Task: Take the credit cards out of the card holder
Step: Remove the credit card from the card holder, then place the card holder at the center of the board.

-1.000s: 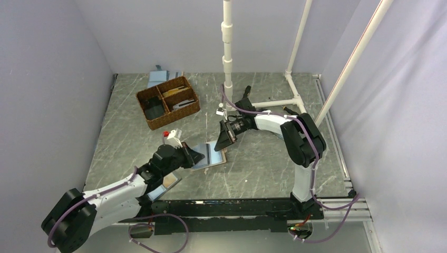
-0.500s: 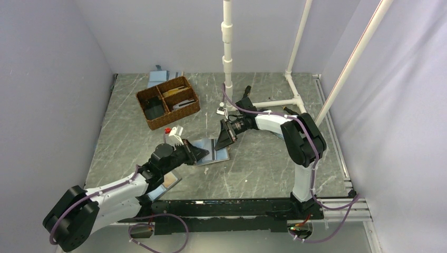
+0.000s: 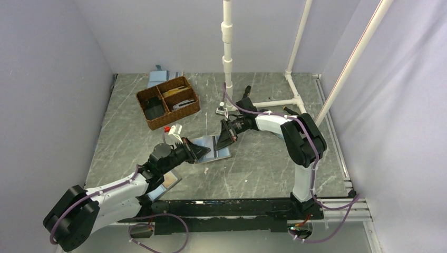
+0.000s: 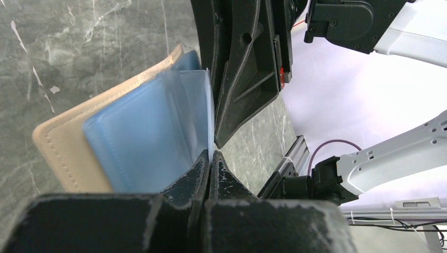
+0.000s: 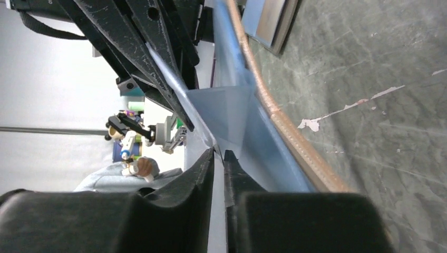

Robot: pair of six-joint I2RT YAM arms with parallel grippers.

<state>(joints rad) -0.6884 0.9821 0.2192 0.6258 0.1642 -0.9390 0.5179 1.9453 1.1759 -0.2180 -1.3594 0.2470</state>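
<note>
The card holder (image 3: 216, 149) lies open on the table in the middle of the top view, light blue with a tan stitched edge (image 4: 55, 145). My left gripper (image 4: 211, 154) is shut on the thin edge of one clear blue sleeve (image 4: 192, 113) and holds it upright. My right gripper (image 5: 219, 152) faces it from the other side. Its jaws stand a narrow slit apart, with the sleeve's (image 5: 226, 108) corner right at their tips. The right gripper's fingers (image 4: 248, 68) loom just behind the sleeve in the left wrist view. The credit cards are hidden.
A brown wicker basket (image 3: 149, 119) with compartments stands at the back left, with blue folders (image 3: 158, 76) behind it. Another folder (image 3: 169, 181), part brown, lies under my left arm. White pipe posts (image 3: 227, 52) rise at the back.
My left gripper has shifted slightly right, pulling the holder's sleeve with it. The right gripper has stayed about where it was and its jaws look unchanged.
</note>
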